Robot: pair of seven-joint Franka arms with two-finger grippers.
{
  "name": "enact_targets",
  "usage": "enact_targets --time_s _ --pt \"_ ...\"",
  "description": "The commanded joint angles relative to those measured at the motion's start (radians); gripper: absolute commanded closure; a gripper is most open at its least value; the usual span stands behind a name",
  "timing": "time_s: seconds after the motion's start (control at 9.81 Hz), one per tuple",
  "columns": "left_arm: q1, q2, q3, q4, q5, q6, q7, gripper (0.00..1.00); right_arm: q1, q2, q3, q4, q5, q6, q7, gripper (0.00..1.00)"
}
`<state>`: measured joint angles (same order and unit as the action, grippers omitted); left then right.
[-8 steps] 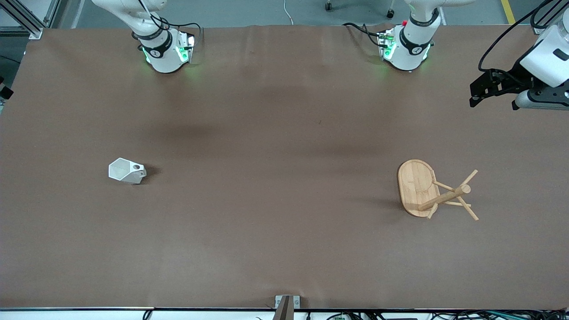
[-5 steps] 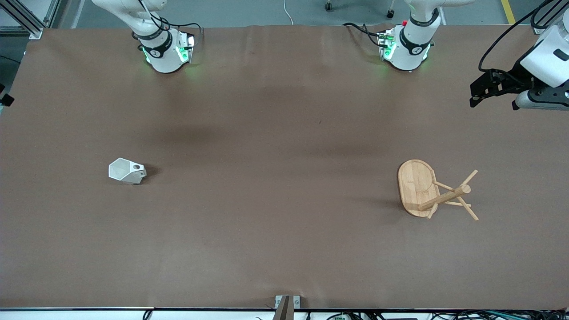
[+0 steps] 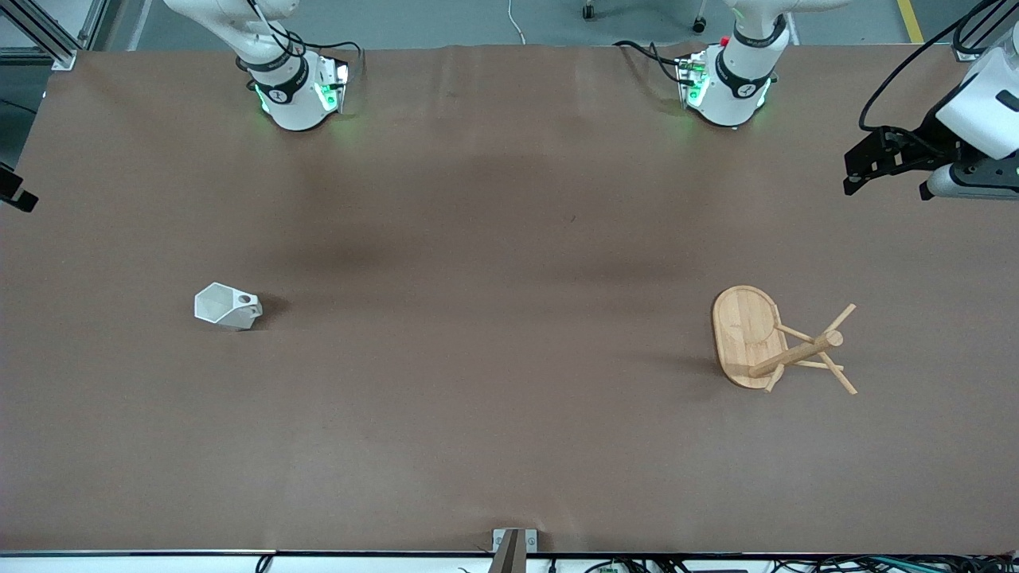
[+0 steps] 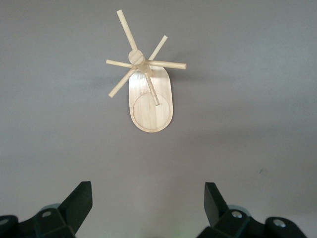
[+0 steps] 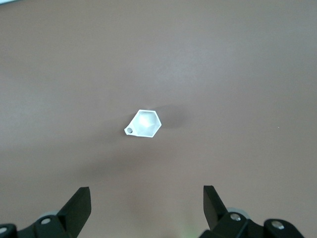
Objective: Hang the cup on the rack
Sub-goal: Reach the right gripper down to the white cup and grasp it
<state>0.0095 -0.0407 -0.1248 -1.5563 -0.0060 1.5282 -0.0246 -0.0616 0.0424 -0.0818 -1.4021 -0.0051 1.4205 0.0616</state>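
Note:
The white faceted cup (image 3: pixel 228 306) sits on the brown table toward the right arm's end, with its handle hole (image 3: pixel 248 300) showing. It also shows in the right wrist view (image 5: pixel 143 124), far below my open, empty right gripper (image 5: pixel 147 206). In the front view only a black bit of the right gripper (image 3: pixel 16 193) shows at the table's edge. The bamboo rack (image 3: pixel 784 350) stands on its oval base (image 3: pixel 740 326) toward the left arm's end. It also shows in the left wrist view (image 4: pixel 148 94). My left gripper (image 3: pixel 852 171) (image 4: pixel 147 203) is open and empty, high over the table's end.
The two arm bases (image 3: pixel 290 87) (image 3: pixel 728 83) stand along the table edge farthest from the front camera. A small metal bracket (image 3: pixel 513 545) sits at the nearest edge. The brown table (image 3: pixel 493 318) lies bare between cup and rack.
The right gripper has come a little farther into the front view at the table's edge. The left gripper has shifted slightly outward. Cup and rack have not moved.

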Motion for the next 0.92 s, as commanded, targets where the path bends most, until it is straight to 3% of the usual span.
enact_targets --time_s 0.0,0.82 --pt "0.004 0.024 -0.001 0.001 -0.005 -0.034 0.006 0.00 0.003 -0.003 0.007 -0.101 -0.004 0.046 -0.035 0.00" --pt "0.004 0.028 -0.001 -0.001 -0.005 -0.068 0.000 0.00 -0.058 0.123 0.005 -0.709 -0.001 0.832 -0.368 0.00"
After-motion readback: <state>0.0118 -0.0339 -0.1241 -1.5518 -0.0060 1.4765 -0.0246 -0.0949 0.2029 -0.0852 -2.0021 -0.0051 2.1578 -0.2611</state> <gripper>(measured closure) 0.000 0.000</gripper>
